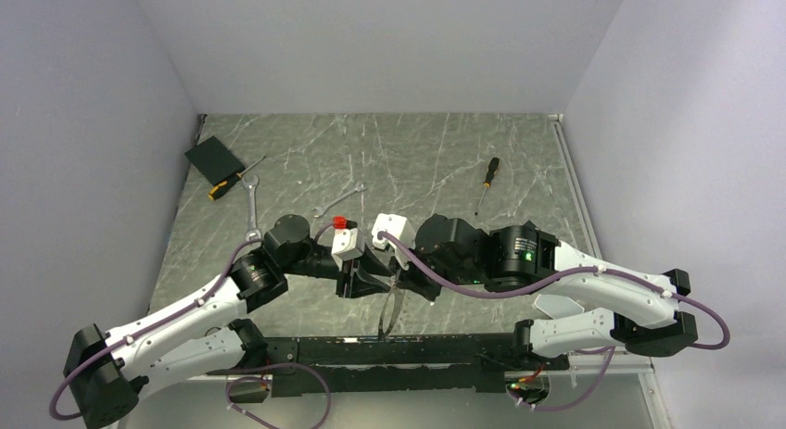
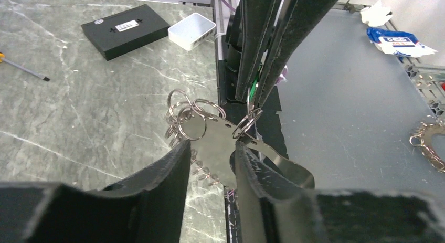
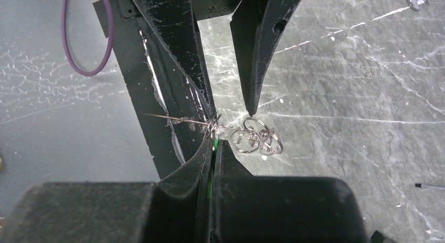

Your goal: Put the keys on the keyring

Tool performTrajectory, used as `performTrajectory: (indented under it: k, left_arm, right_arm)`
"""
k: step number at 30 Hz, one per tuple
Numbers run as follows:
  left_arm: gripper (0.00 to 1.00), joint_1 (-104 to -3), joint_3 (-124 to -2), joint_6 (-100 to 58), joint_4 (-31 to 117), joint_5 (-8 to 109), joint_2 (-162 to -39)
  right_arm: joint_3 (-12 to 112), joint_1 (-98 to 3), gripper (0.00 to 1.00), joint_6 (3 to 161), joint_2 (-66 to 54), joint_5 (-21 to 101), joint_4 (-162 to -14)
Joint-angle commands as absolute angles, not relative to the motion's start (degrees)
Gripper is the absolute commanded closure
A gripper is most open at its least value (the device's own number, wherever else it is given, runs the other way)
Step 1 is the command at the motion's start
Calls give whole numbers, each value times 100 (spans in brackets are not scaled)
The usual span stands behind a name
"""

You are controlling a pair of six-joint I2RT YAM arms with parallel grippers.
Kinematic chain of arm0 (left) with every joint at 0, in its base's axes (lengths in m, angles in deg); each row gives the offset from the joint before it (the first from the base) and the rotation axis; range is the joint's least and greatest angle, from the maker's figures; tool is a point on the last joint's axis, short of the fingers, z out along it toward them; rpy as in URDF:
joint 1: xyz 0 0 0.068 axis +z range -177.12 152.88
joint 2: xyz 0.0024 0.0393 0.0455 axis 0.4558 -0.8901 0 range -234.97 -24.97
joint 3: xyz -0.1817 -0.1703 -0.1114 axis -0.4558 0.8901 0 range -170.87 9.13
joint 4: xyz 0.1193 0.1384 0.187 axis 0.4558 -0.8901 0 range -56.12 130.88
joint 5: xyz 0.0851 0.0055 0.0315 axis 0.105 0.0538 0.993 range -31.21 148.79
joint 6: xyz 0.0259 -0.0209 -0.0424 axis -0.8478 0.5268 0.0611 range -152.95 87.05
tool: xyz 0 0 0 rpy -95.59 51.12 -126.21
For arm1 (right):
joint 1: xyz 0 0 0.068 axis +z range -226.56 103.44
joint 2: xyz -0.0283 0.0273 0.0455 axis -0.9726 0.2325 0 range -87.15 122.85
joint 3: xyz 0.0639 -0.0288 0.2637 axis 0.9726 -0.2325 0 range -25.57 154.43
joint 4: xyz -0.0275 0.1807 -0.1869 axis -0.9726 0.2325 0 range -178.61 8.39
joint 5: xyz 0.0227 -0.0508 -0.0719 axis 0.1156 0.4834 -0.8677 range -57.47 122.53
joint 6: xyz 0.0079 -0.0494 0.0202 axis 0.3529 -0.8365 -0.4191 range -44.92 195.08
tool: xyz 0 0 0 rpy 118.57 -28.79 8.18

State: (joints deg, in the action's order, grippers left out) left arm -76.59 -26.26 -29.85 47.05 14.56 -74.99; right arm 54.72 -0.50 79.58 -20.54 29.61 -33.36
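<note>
Above the near edge of the bench [image 1: 417,160], both arms meet tip to tip. Right gripper [image 2: 253,102] is clamped on the green key [image 3: 214,145], held edge-on. Left gripper [image 2: 212,148] is apart, straddling a flat silvery plate [image 2: 278,167] whose long axis runs across the gripper. The keyring [image 2: 203,172], seemingly a bead chain, hangs under that plate inside the left gap, just below the key. Loose rings [image 2: 186,117] hang beside it.
</note>
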Motion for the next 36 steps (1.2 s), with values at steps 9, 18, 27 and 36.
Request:
performTrajectory:
  k: [9, 18, 27, 36]
  left_arm:
    - [58, -7676, -2818, -3077, 5212, 1091, -7454]
    - [59, -7677, -2673, -2934, 5512, 1029, -7377]
    - [74, -7676, -2703, -2820, 5678, 902, -7607]
    - [100, -7672, -2956, -3186, 4955, 896, -7434]
  right_arm:
    - [5477, -44, 100, 7938, -2281, 2890, -3653]
    - [5467, -44, 100, 7948, -2299, 2884, -3681]
    - [5476, -44, 100, 7987, -2320, 2850, -3686]
    - [5438, -38, 100, 8053, -2334, 2783, -3649]
